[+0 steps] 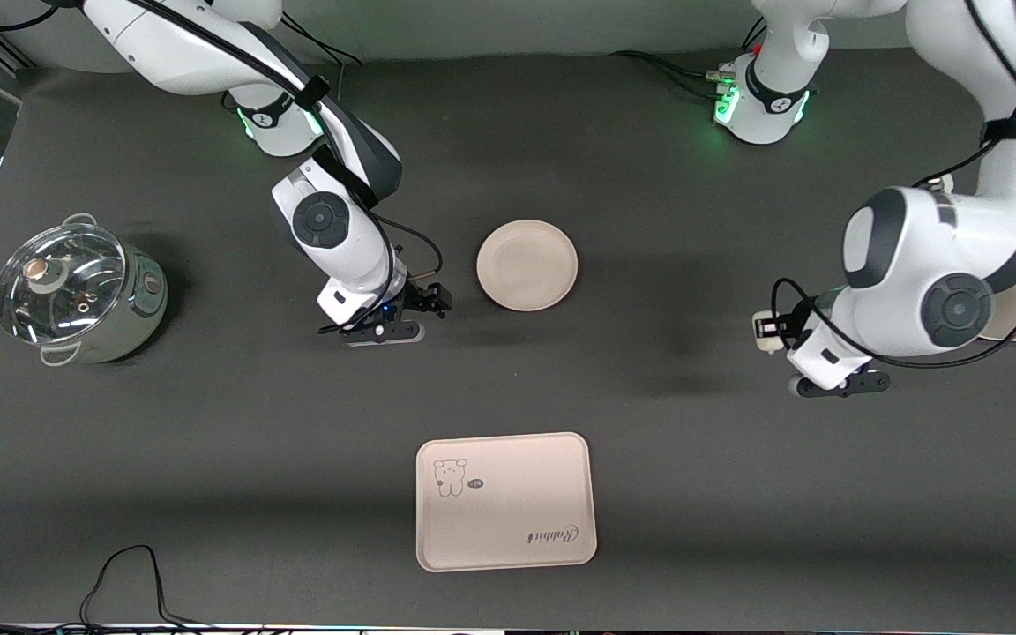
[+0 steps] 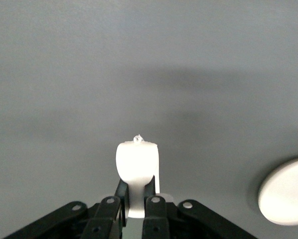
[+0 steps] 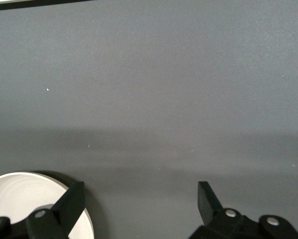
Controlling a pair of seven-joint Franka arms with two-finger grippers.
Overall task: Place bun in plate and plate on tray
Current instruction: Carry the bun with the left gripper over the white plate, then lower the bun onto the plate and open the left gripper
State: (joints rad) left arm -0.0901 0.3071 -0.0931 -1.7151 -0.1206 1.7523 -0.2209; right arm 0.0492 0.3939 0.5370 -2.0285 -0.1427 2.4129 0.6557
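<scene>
While left gripper point(image 2: 135, 199) clamps bun point(image 2: 137, 164) above table | right gripper point(image 3: 139, 209) spread beside plate point(image 1: 526, 265)

White bun point(image 2: 137, 169) in left pincer point(image 2: 135, 199); empty plate point(image 1: 526, 265) mid-table; tray point(image 1: 505, 501) nearer camera.
</scene>
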